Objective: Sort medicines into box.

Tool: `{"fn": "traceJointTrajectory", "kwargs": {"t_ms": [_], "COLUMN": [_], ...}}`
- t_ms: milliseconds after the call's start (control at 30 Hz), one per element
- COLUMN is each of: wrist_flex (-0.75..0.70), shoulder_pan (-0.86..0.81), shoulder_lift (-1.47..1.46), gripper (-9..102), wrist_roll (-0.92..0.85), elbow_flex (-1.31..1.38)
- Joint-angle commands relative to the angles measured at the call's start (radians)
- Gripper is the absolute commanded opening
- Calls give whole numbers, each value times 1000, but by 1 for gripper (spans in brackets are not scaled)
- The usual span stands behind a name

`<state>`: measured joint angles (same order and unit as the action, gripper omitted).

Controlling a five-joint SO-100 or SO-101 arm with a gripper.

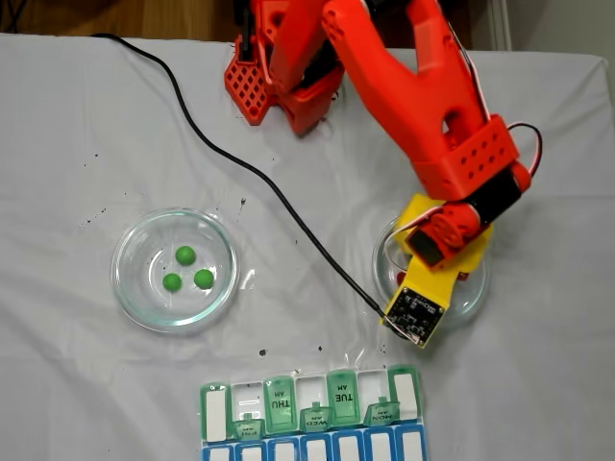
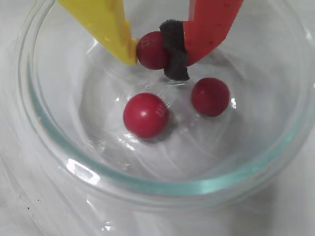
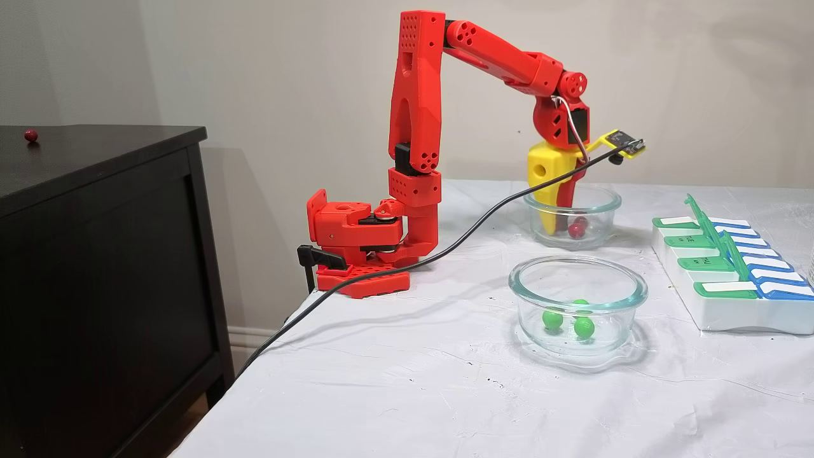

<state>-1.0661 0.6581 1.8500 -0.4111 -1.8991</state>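
In the wrist view my gripper [image 2: 156,53] reaches down into a round glass dish [image 2: 197,189], its yellow finger and its black-padded red finger pressed against either side of a dark red medicine ball [image 2: 150,49]. Two more red balls [image 2: 145,115] [image 2: 210,96] lie loose on the dish floor. A fixed view shows the gripper [image 3: 558,228] inside the far dish [image 3: 604,198]. Three green balls [image 1: 188,269] [image 3: 575,321] sit in the other dish [image 1: 130,288]. The box [image 1: 312,413] [image 3: 731,299], a pill organiser, lies nearby with several green lids raised.
A black cable [image 1: 259,178] runs across the white cloth from the wrist camera [image 1: 415,312]. The arm's red base [image 3: 356,254] stands at the table's back edge. A dark cabinet [image 3: 95,254] beside the table carries one red ball [image 3: 30,135].
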Motion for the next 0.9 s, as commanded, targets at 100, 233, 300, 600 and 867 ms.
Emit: {"fn": "traceJointTrajectory", "kwargs": {"t_ms": [100, 233, 300, 600, 867], "wrist_flex": [-69, -80, -52, 37, 86], "shoulder_pan": [-86, -245, -325, -396, -370], "shoulder_lift": [265, 224, 155, -141, -183], "gripper": [0, 0, 0, 0, 0], "wrist_roll": [123, 212, 256, 304, 301], "elbow_flex": [275, 397, 436, 477, 483]}}
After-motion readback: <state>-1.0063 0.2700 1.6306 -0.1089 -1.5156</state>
